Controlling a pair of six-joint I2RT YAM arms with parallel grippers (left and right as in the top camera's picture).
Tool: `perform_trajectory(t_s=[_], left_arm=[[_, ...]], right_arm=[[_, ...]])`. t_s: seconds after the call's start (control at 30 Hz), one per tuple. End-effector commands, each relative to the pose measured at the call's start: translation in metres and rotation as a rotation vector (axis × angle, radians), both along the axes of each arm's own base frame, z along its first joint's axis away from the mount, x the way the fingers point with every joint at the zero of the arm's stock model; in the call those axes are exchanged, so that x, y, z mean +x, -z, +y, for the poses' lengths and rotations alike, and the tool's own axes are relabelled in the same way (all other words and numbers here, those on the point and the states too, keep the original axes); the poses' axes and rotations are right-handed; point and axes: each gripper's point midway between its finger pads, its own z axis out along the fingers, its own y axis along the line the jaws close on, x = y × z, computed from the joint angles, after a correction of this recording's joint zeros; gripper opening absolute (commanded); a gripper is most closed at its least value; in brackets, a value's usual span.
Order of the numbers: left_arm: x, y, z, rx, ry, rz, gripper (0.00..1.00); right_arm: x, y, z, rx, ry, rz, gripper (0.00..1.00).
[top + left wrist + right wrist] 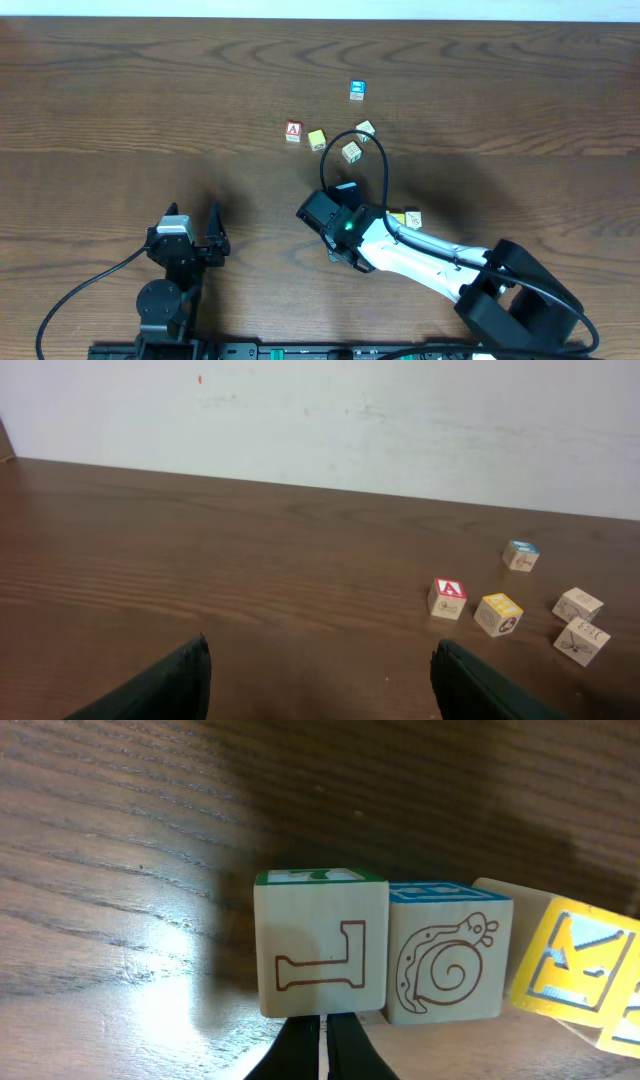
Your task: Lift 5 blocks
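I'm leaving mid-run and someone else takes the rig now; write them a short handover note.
Left gripper: open, empty, off to the side.
Right gripper: shut on nothing, tips in front of the L block.
Yellow block, upper whitish block and lower whitish block sit mid-table; second yellow block and third whitish block lie beside the right arm.
None is lifted now; all five lifts may remain.

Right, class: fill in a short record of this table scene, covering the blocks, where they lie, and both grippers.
surface: brown wooden table
loose cubes, overhead: blue-faced wooden cube, red cube marked A, yellow-faced cube, far whitish cube, near whitish cube
row, right wrist view: wooden cube marked L, snail cube, yellow end cube
left gripper: open, empty
right gripper: shut, empty, tips before the L cube
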Motion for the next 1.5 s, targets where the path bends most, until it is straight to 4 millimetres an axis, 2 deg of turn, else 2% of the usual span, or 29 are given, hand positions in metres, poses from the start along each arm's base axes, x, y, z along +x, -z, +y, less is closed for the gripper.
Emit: perform_trajectory(t_s=[0.0, 0.13, 0.23, 0.37, 0.5, 0.57, 0.67, 0.8, 0.9, 1.0, 1.17, 1.3, 1.37, 1.4, 1.47], left_arm=[[-0.001, 0.002, 0.005, -0.016, -0.026, 0.032, 0.71], [0.001, -0.003, 0.004, -0.014, -0.025, 0.047, 0.71], [0.007, -0.012, 0.003, -0.015, -0.019, 0.057, 0.71], [0.018, -0.033, 0.001, -0.014, -0.011, 0.087, 0.71], [0.032, -0.046, -0.019, -0.03, 0.096, 0.147, 0.71], [0.04, -0.048, -0.032, -0.044, 0.167, 0.187, 0.71], [0.044, -0.044, -0.045, -0.061, 0.241, 0.222, 0.71], [0.039, -0.039, -0.064, -0.093, 0.353, 0.249, 0.71], [0.035, -0.037, -0.075, -0.111, 0.421, 0.265, 0.71], [0.035, -0.035, -0.077, -0.12, 0.434, 0.277, 0.71], [0.038, -0.023, -0.078, -0.178, 0.418, 0.334, 0.71], [0.038, -0.009, -0.084, -0.205, 0.451, 0.394, 0.71], [0.039, 0.0, -0.086, -0.214, 0.457, 0.43, 0.66], [0.039, 0.005, -0.087, -0.218, 0.458, 0.449, 0.58], [0.039, 0.017, -0.09, -0.222, 0.465, 0.494, 0.28]], right_arm=[[0.004, -0.005, -0.002, -0.003, -0.019, -0.017, 0.01], [0.004, -0.009, -0.001, -0.001, -0.02, -0.011, 0.01], [0.004, -0.022, 0.005, 0.027, -0.024, -0.007, 0.01], [0.006, -0.058, 0.012, 0.076, -0.031, -0.048, 0.01], [0.008, -0.105, 0.011, 0.155, -0.031, -0.135, 0.03], [0.011, -0.128, -0.009, 0.156, 0.006, -0.187, 0.07], [0.016, -0.146, -0.049, 0.127, 0.094, -0.21, 0.07], [0.017, -0.156, -0.106, 0.075, 0.225, -0.188, 0.01], [0.017, -0.162, -0.141, 0.046, 0.27, -0.173, 0.01], [0.017, -0.171, -0.162, 0.057, 0.284, -0.181, 0.01], [0.021, -0.188, -0.185, 0.135, 0.356, -0.233, 0.01], [0.022, -0.187, -0.198, 0.133, 0.409, -0.236, 0.01], [0.021, -0.181, -0.2, 0.126, 0.415, -0.225, 0.01], [0.021, -0.177, -0.2, 0.124, 0.415, -0.22, 0.01], [0.019, -0.165, -0.199, 0.125, 0.414, -0.199, 0.01]])
